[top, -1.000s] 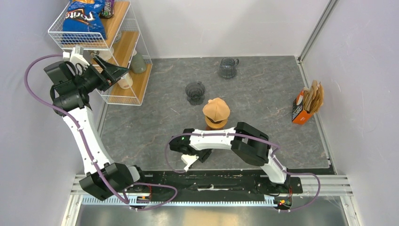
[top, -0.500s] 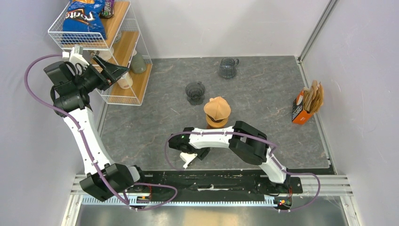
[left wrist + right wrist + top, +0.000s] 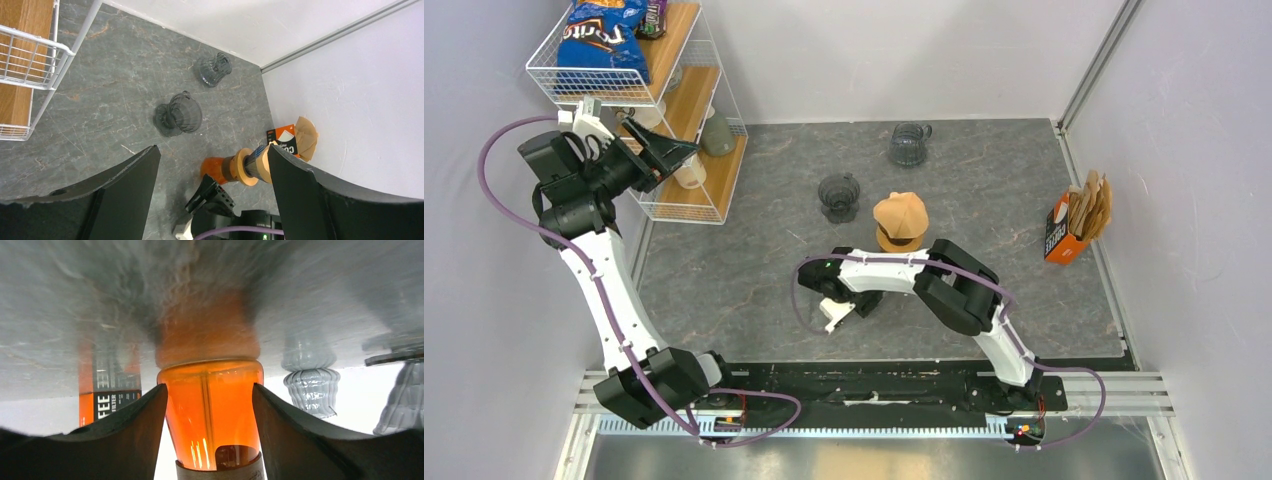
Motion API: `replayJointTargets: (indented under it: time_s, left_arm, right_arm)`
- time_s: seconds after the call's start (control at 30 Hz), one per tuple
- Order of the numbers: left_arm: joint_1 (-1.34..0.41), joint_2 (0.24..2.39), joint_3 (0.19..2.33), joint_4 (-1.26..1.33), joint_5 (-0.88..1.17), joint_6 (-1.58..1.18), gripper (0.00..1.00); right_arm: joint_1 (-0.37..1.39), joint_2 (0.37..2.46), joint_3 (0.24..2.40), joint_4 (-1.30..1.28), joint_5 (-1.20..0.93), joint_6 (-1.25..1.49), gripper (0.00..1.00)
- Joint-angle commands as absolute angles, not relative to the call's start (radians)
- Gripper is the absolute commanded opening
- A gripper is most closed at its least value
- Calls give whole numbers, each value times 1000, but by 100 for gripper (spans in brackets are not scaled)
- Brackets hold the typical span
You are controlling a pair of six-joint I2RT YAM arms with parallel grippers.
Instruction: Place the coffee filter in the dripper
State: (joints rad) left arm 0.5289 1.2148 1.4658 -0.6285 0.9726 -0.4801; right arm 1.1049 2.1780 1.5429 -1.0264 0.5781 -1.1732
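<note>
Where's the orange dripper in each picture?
Top external: the dripper stands mid-table, just above the right arm.
Left wrist: low, right of centre.
Right wrist: dead centre, upside down, blurry.
Shared landmark: the filter box, at the right wall, right of the dripper, and left of it.

The brown paper coffee filter (image 3: 900, 212) sits puffed and creased like a cap over the mouth of the orange translucent plastic dripper (image 3: 210, 415), hiding the rim from above; the dripper stands upright near the middle of the grey stone-patterned worktop (image 3: 744, 260)
</note>
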Motion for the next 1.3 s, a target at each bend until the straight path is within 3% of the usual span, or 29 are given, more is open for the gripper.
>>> replayJointTargets:
  time_s: [0.0, 0.9, 1.27]
  left_arm:
    - [532, 1198, 1458, -592, 1002, -507, 87]
    - [515, 1210, 1439, -606, 984, -489, 87]
    - [443, 1209, 1439, -692, 936, -344, 87]
  right_arm:
    - [1051, 2164, 1496, -988, 636, -1285, 70]
    - [718, 2120, 1402, -829, 659, -1474, 70]
    - [776, 1907, 1484, -976, 469, -1350, 73]
